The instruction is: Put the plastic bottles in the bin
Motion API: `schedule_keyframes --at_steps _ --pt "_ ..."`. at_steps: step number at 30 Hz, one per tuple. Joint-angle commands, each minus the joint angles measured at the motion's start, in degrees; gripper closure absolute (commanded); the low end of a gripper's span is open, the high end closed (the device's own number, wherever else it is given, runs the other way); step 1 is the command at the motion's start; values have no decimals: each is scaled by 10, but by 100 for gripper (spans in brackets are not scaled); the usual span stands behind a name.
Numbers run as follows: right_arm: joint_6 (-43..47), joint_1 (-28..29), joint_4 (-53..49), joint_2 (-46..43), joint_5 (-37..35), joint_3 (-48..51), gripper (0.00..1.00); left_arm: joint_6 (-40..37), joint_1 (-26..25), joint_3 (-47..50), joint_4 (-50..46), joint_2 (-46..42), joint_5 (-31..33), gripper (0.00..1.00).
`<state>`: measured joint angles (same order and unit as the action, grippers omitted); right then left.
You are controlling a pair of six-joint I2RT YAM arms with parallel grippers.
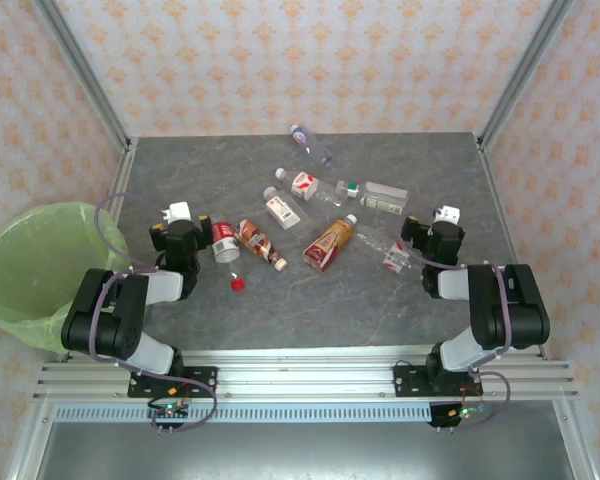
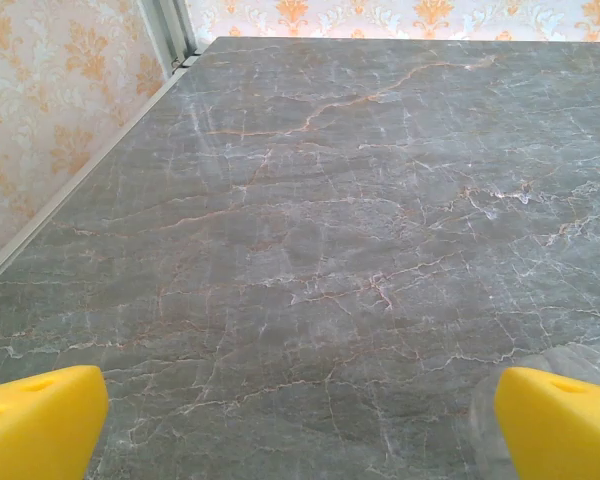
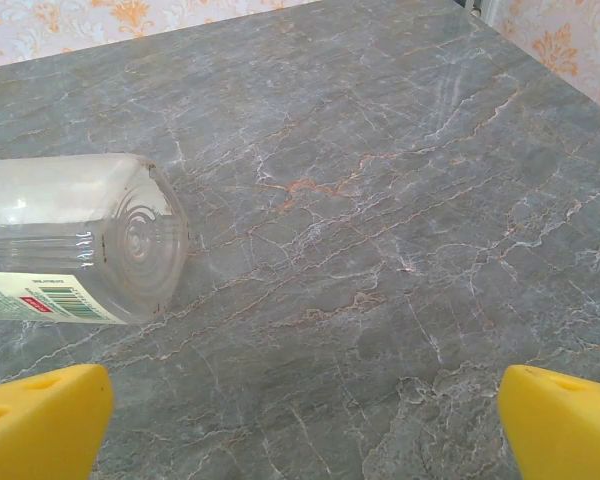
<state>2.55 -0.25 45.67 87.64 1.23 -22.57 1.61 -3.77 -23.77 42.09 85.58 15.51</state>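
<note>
While both arms sit low at the near side of the table [image 1: 280, 310], their grippers hold nothing. The left gripper [image 2: 300, 430] has its jaws wide apart, and only bare grey table lies between its yellow fingers [image 2: 40, 425]. Some clear plastic [image 2: 545, 385] shows just beside the finger on the right of that view. The right gripper [image 3: 300, 425] is wide open too. A clear bottle [image 3: 70, 240] lies on its side ahead of it, off to the left, with its round bottom turned toward the camera and a white label along its side. It is not touching the fingers.

From above, about eight bottles [image 1: 328, 245] lie on their sides in the middle of the table, between the two arms and farther back. One with a red label [image 1: 223, 242] lies just beside the left gripper. A small red cap [image 1: 238, 284] is on its neck. One with a blue cap [image 1: 310, 143] lies farthest back. The bin [image 1: 20, 300], lined with a light green bag, stands off the left edge of the table, next to the left arm.
</note>
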Motion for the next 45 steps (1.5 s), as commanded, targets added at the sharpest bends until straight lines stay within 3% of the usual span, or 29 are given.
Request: schedule_keyframes --at_steps 1,30,39,45 --pt "-6 3 3 -4 -7 -6 1 9 -4 7 27 -1 20 0" --pt "-7 3 4 -7 -9 -6 1 3 -4 -1 9 -9 7 0" --pt "-1 3 -64 -83 1 -11 1 6 -9 -62 -164 -104 26 0" --pt "-48 3 -202 -158 -16 -57 1 91 -31 -123 -296 -172 47 0"
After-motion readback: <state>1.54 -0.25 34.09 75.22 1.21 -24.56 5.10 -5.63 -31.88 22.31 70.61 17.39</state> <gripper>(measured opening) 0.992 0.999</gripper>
